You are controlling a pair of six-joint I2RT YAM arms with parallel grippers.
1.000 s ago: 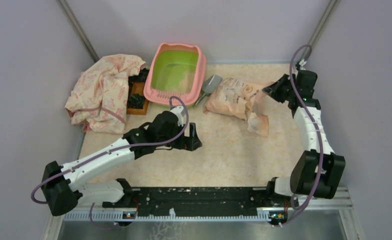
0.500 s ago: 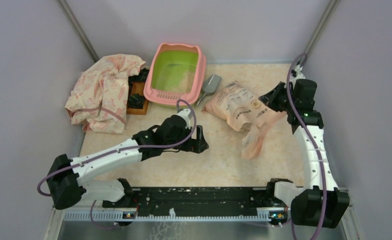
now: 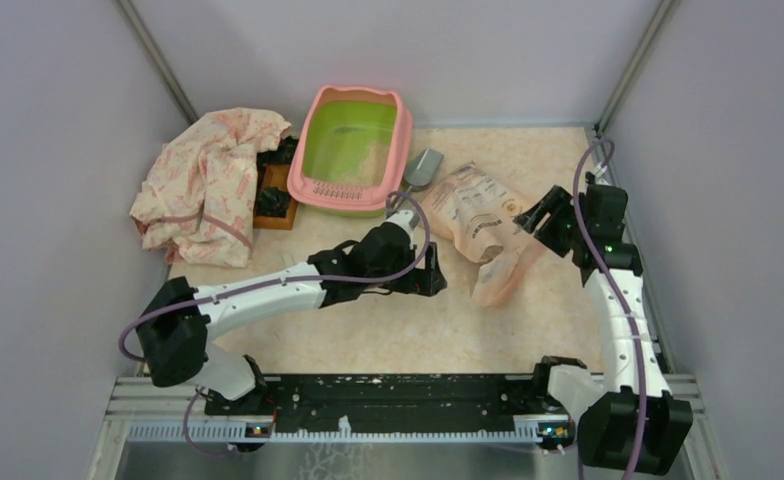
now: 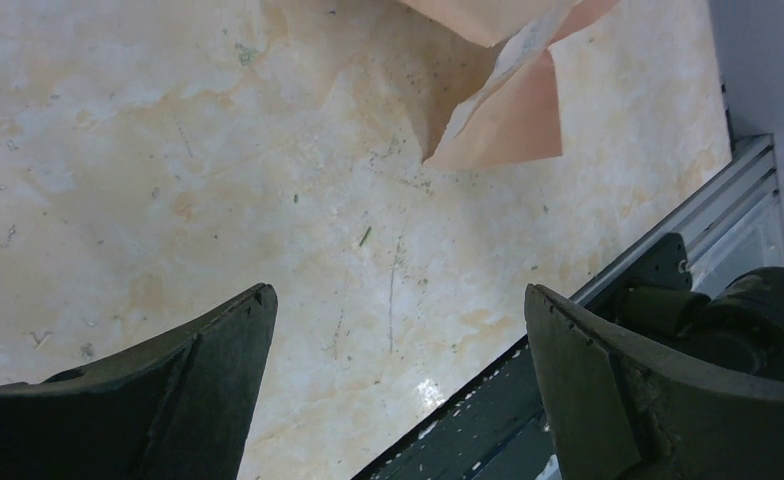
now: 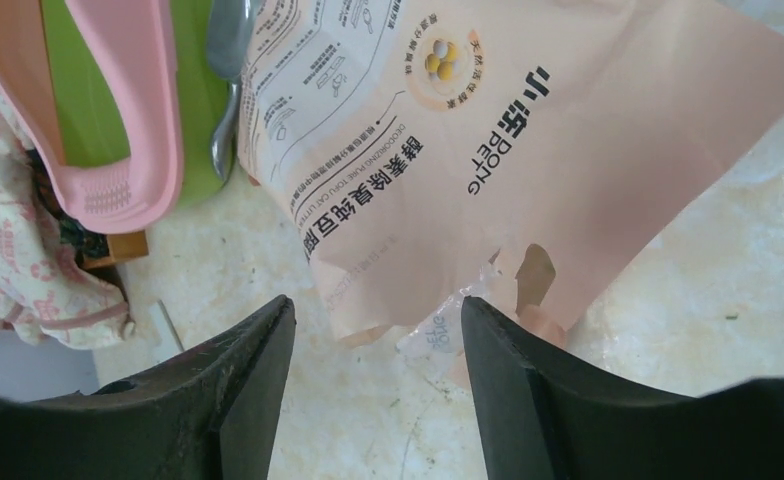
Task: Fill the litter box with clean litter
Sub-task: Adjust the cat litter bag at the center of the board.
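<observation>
The litter box (image 3: 400, 140), pink rim and lime-green inside, stands at the back of the table with a pale patch of litter (image 3: 370, 155) in it; its rim (image 5: 118, 190) also shows in the right wrist view. The peach bag (image 3: 473, 220) lies flat to its right, open end sagging toward me. My right gripper (image 3: 536, 215) is open at the bag's right edge; the bag (image 5: 488, 130) lies just past its fingertips (image 5: 278, 315), nothing between them. My left gripper (image 3: 436, 272) hangs open over bare table, left of the bag's lower flap (image 4: 508, 130).
A silver scoop (image 3: 423, 170) lies between the litter box and the bag. A patterned pink cloth (image 3: 208, 185) and a small brown box (image 3: 273, 198) sit at the back left. Grey walls close both sides. The black base rail (image 3: 398, 400) runs along the near edge.
My right gripper has opened and let go of the bag, which now lies flatter on the table. My left arm has reached rightward toward the bag, still open.
</observation>
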